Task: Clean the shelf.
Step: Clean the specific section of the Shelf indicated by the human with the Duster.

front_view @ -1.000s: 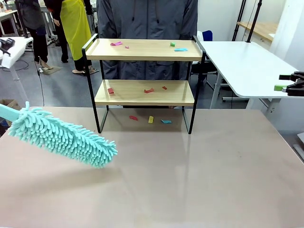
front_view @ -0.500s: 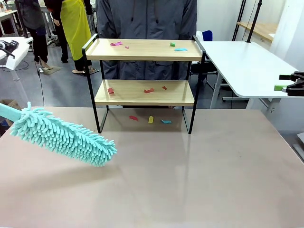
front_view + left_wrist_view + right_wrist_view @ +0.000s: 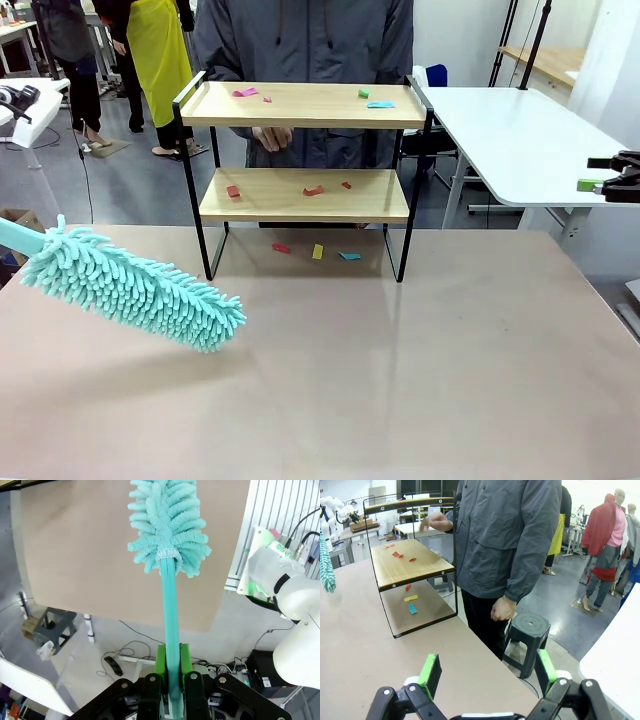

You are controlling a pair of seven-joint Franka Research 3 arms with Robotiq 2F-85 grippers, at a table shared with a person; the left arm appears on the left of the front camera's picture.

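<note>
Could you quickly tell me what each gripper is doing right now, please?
Left gripper: shut on the duster handle.
Right gripper: open, holding nothing.

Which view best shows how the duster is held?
The left wrist view: the left gripper is shut on the duster handle. The front view gives its fluffy head; the right wrist view, a sliver of it.
</note>
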